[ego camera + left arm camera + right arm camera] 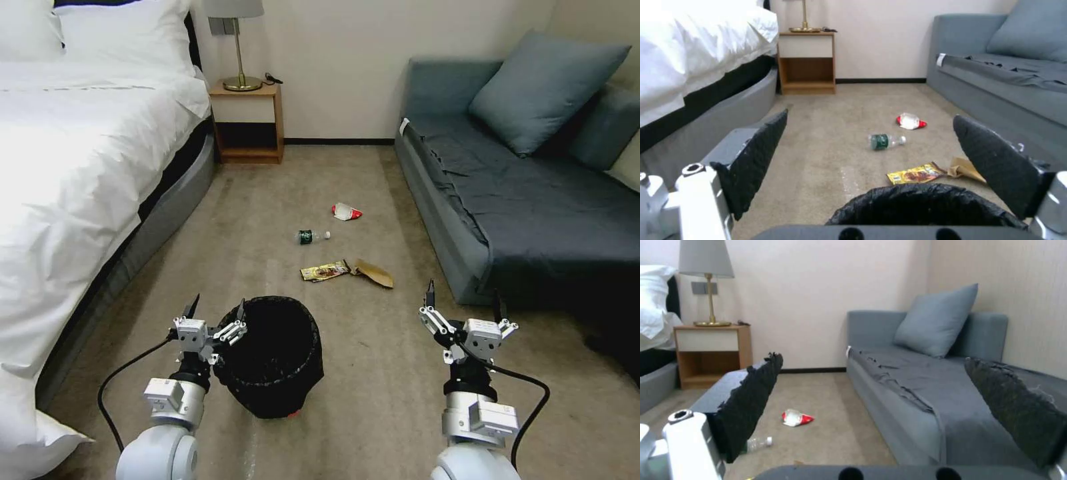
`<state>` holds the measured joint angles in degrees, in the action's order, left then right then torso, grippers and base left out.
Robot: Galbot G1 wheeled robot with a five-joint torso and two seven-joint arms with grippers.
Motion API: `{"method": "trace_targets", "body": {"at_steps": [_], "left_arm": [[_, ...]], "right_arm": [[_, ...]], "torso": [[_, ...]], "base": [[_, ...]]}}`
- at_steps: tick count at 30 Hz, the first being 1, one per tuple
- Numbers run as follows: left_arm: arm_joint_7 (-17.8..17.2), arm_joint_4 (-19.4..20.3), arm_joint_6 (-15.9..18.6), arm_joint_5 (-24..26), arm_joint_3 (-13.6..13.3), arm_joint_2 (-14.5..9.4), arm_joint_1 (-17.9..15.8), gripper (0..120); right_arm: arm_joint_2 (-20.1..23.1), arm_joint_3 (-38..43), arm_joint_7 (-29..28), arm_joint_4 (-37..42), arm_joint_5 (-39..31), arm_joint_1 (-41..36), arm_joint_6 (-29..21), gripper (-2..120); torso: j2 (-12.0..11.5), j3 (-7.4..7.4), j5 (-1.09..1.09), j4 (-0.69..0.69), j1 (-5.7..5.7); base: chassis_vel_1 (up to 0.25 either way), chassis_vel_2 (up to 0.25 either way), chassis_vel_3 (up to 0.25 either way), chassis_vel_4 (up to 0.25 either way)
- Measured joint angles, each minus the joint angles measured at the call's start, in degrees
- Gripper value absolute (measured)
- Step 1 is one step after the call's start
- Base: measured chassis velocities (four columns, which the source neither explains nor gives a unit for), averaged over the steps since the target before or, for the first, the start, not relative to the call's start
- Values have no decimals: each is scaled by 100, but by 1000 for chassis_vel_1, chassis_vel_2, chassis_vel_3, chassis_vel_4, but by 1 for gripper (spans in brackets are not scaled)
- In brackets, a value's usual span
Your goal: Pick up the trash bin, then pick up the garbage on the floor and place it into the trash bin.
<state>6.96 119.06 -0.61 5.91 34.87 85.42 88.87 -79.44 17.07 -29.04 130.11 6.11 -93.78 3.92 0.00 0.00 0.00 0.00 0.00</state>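
The trash bin (275, 357) is seen in the lower centre-left of the head view as a small round bucket lined with a crinkly black bag, standing upright on the carpet (373, 373). Above it in the frame, near the centre, the garbage is scattered on the floor: a crumpled red-and-white wrapper (346, 212) is placed highest, a small clear bottle (311, 236) with a green label is laid on its side below it, and a yellow-gold snack wrapper (325, 271) is set touching a brown paper scrap (375, 273) lower still.

The left gripper (215, 313) is held at the bin's left rim, its jaws spread apart, one finger above the rim and the other outside it; no grasp is made. In the left wrist view the bin's rim (925, 203) is seen low between the parted fingers (756, 156). The right gripper (464, 303) is raised in the lower right of the head view, near the grey sofa (533, 207), its jaws likewise held wide apart and empty.
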Motion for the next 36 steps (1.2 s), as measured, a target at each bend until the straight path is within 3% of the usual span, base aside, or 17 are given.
{"method": "trace_targets", "body": {"at_steps": [36], "left_arm": [[0,0,0,0,0,0,0,100]], "right_arm": [[0,0,0,0,0,0,0,100]], "torso": [[0,0,0,0,0]], "base": [[0,0,0,0]]}}
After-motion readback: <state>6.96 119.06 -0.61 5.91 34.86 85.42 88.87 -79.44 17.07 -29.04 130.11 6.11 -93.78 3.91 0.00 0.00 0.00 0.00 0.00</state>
